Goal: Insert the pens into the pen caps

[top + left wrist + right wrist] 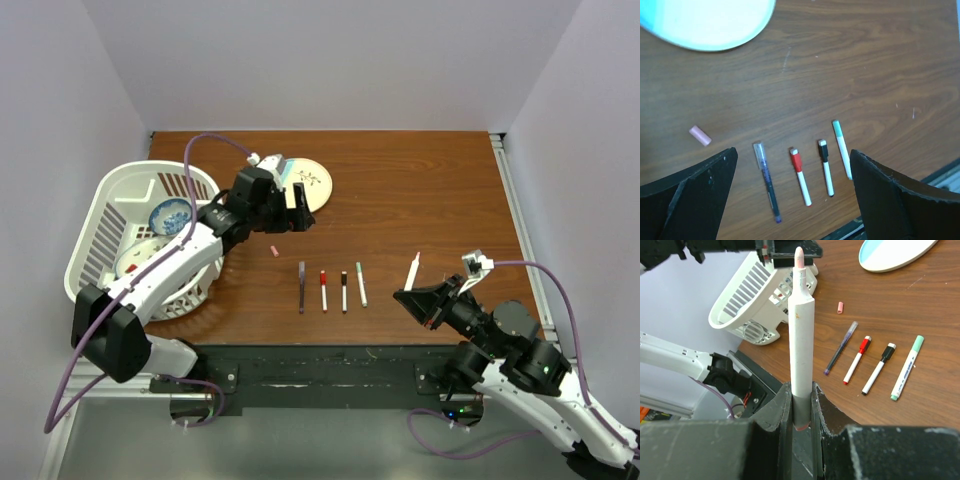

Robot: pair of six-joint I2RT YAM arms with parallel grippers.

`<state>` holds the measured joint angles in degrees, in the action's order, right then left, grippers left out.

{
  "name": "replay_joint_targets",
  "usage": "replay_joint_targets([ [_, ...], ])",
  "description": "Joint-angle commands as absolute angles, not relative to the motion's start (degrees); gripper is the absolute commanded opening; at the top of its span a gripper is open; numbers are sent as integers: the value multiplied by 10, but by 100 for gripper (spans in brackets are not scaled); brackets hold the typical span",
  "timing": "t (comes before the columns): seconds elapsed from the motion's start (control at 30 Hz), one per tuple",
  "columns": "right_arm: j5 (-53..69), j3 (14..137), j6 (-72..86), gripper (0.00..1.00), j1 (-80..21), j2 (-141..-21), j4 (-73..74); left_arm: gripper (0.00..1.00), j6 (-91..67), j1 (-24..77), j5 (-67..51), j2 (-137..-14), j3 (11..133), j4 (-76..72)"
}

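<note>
My right gripper (pixel 801 407) is shut on an uncapped white pen (pixel 801 340) with a pink tip, held above the table's near right part (pixel 411 271). The pink cap (pixel 272 250) lies loose on the table and also shows in the left wrist view (pixel 700 135) and the right wrist view (pixel 840 307). A dark purple pen (pixel 301 286), a red-capped pen (pixel 323 289), a black-capped pen (pixel 344 290) and a green-capped pen (pixel 361 283) lie in a row. My left gripper (pixel 296 211) is open and empty, up above the table beyond the pink cap.
A white basket (pixel 110 215) holding a blue patterned bowl (pixel 167 215) stands at the left. A white plate (pixel 312 184) lies at the back by the left gripper. The table's near edge (pixel 350 345) runs just below the pen row.
</note>
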<state>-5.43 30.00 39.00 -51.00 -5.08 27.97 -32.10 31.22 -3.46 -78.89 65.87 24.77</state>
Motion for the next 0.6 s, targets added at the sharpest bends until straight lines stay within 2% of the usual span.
replay_joint_targets([
  [0.0, -65, 321, 393, 0, -512, -37, 285, 100, -444, 316, 53, -777, 637, 215],
  [0.17, -76, 329, 389, 0, -512, -22, 302, 100, -439, 322, 70, -816, 664, 251],
  [0.43, -84, 335, 388, 0, -512, -12, 323, 100, -462, 324, 115, -804, 622, 229],
  [0.57, -90, 339, 386, 0, -512, -5, 333, 100, -484, 324, 144, -851, 664, 309],
])
